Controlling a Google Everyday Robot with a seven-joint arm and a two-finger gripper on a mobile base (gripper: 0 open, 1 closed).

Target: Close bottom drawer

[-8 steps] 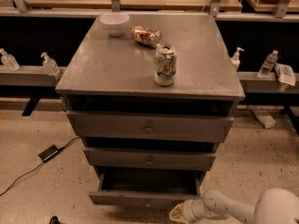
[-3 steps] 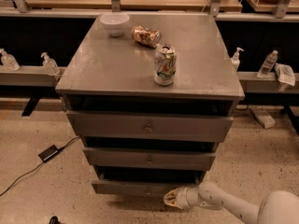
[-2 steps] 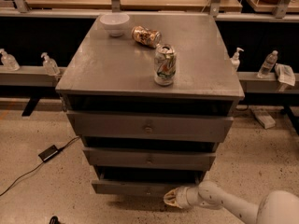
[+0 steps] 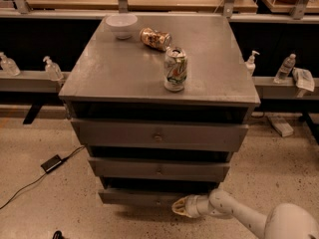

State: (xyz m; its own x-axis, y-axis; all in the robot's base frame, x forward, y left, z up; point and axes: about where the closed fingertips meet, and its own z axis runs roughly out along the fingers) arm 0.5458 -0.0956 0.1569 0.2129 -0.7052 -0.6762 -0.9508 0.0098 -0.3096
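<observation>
The bottom drawer (image 4: 137,197) is the lowest, narrowest grey front of the cabinet, near the bottom of the camera view. It stands out only slightly beyond the middle drawer. My gripper (image 4: 179,206) is at the right part of its front panel, at or right next to it, with the white arm (image 4: 239,217) reaching in from the lower right. The drawer's knob is just left of the gripper.
The cabinet top (image 4: 114,68) holds an upright can (image 4: 175,68), a can lying on its side (image 4: 155,38) and a white bowl (image 4: 121,25). A black power adapter (image 4: 51,163) and cable lie on the floor at left. Bottles stand on side ledges.
The bottom drawer has slid in from well pulled out to nearly flush. My gripper has followed it toward the cabinet, moving left and inward.
</observation>
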